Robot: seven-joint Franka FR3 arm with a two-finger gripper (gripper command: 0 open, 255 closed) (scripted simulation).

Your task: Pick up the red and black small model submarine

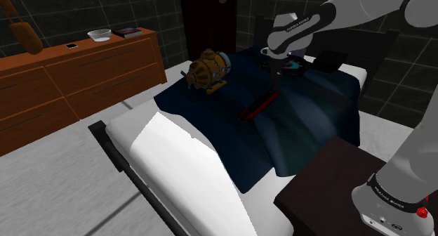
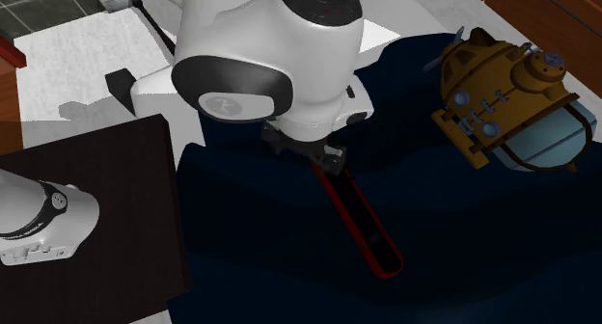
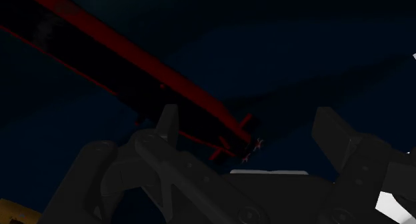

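Now our pincer (image 3: 249, 117) hangs spread over one end of the red and black submarine (image 2: 365, 226) on the dark blanket (image 1: 312, 122); we should lower squarely, then close across its slim hull

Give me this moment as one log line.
red-and-black submarine: flat on dark blue blanket, not lifted | gripper: open, straddling its end | brass-coloured model: apart, untouched
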